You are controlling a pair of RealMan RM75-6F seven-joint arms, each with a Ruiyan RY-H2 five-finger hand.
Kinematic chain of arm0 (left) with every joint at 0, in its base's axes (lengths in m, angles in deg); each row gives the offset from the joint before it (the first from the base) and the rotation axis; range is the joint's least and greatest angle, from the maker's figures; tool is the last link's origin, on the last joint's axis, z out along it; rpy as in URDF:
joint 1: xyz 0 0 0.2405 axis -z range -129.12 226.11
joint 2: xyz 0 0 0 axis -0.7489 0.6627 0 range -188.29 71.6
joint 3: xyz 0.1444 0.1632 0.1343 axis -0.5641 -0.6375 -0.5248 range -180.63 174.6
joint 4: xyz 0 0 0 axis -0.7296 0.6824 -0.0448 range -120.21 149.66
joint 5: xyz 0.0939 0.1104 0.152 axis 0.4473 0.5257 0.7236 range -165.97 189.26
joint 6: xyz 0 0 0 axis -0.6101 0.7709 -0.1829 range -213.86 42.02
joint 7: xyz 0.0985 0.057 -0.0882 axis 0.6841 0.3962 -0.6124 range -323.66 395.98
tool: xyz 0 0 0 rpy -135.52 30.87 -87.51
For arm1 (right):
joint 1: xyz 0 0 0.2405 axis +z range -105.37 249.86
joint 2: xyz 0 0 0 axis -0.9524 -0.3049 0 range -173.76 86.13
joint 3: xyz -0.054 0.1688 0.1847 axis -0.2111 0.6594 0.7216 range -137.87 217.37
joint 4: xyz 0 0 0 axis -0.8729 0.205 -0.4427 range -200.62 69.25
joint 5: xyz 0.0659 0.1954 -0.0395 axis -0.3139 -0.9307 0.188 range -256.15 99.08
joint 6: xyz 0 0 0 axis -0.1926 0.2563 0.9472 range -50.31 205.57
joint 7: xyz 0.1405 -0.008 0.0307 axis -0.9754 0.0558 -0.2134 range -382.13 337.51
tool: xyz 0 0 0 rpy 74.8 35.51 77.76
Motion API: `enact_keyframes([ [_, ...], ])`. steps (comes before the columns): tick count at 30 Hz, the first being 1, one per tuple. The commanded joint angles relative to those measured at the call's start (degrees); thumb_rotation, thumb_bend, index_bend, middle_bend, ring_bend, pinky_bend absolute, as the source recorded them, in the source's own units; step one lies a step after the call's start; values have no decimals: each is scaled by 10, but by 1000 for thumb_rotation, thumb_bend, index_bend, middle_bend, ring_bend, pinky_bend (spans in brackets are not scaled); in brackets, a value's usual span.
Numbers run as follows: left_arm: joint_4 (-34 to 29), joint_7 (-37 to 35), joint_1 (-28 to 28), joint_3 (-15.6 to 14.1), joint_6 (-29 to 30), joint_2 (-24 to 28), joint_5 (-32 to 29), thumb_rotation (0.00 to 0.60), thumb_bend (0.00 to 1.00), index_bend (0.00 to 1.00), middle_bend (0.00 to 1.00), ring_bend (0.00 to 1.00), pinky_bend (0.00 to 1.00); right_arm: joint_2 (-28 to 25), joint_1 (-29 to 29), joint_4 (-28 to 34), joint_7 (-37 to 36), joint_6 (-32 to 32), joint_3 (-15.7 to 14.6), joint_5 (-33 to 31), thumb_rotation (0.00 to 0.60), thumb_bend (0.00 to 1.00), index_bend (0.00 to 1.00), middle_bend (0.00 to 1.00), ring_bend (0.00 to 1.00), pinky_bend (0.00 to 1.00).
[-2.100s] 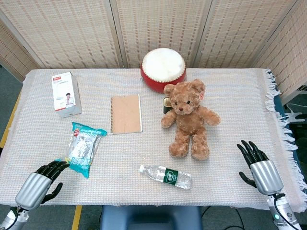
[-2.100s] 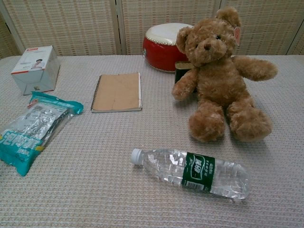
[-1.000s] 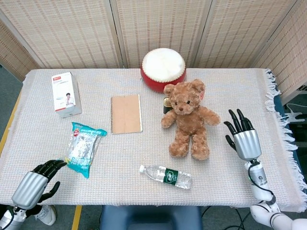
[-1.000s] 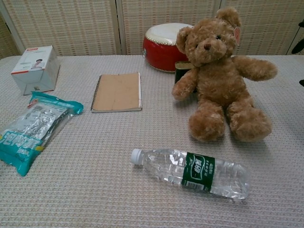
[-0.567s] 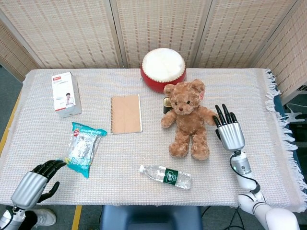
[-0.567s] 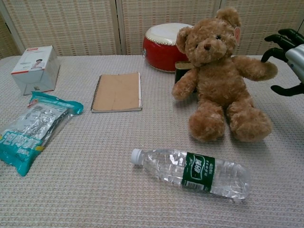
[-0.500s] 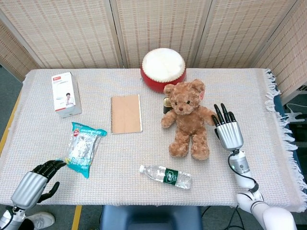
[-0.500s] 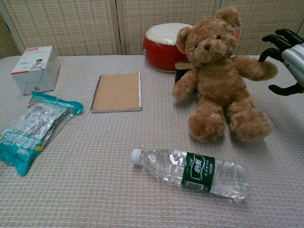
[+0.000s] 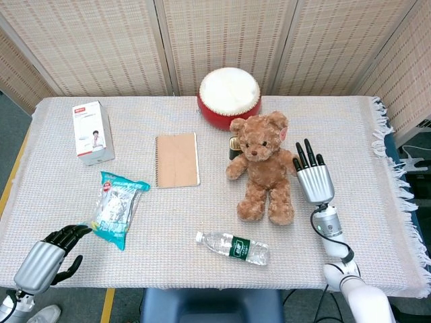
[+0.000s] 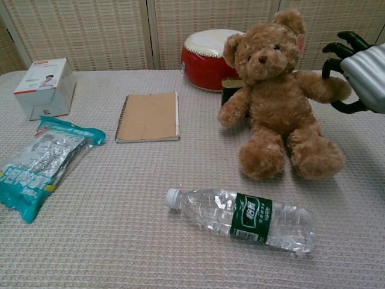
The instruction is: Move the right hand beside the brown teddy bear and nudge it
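Beige woven-cloth tabletop (image 9: 60, 202) unchanged across the last two seconds. Seated on it, the brown plush teddy bear (image 9: 264, 168): upright, just in front of the red round drum with a white skin (image 9: 229, 94), in the same spot and pose as two seconds back, so no nudge landed yet.

Right of the bear, the silver-backed right hand (image 9: 313, 176) with black fingers (image 10: 335, 49): swept in from the tabletop's near right edge, well clear of the bear, to just beside the bear's outstretched arm. Fingers apart and extended, empty; in the chest view, fingertips at the paw, touching or a hair off, cannot tell which. Approach step judged essentially done; left to do, a short sideways push toward the bear. Soft and top-heavy, so likely to tip rather than slide if pushed high on the arm.

Far left of the bear, off the tabletop's near corner, the left hand (image 9: 46, 260): practically unmoved, fingers loosely curled but apart, holding nothing.

Untouched left of the bear: tan spiral-bound notebook (image 9: 177, 160), white carton box (image 9: 91, 132), teal snack packet (image 9: 117, 207). In front of the bear, clear plastic water bottle with a green label (image 9: 233, 247), lying flat, unmoved.
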Motion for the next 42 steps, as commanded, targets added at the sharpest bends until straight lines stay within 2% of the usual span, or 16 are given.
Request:
enact_keyframes([
  [1, 0, 1, 0, -1, -3, 0, -1, 600, 452, 185, 185, 186, 358, 6, 6, -15, 1, 3, -3, -4, 600, 117, 501, 188, 81, 499],
  [7, -1, 4, 1, -3, -5, 1, 2, 600, 453, 186, 186, 189, 358, 11, 15, -37, 9, 9, -9, -8, 600, 116, 631, 240, 124, 543],
  [11, -3, 5, 1, -2, -5, 1, 3, 600, 451, 185, 186, 192, 359, 13, 23, -39, 10, 15, -3, -20, 600, 117, 681, 253, 139, 550],
  [15, -3, 8, 1, -3, -10, 1, 2, 600, 452, 185, 186, 192, 358, 16, 25, -38, 1, 16, -1, -27, 600, 117, 690, 257, 139, 550],
  [23, -6, 6, 0, -3, -8, 3, 1, 600, 452, 185, 187, 196, 359, 17, 11, -49, 17, -25, -20, -25, 600, 117, 690, 257, 139, 551],
  [32, -6, 8, 1, -3, -10, 3, 1, 600, 451, 186, 188, 199, 359, 20, 26, -44, -8, 22, -9, -40, 600, 117, 690, 257, 140, 552],
  [38, -6, 8, 0, -3, -9, 3, 2, 600, 452, 186, 189, 199, 359, 19, 16, -50, 9, -16, -25, -34, 600, 117, 690, 257, 140, 552],
  [42, -8, 8, 1, -4, -14, 4, -2, 600, 453, 186, 190, 200, 359, 20, 15, -50, 24, -24, -24, -38, 600, 117, 688, 257, 139, 556],
])
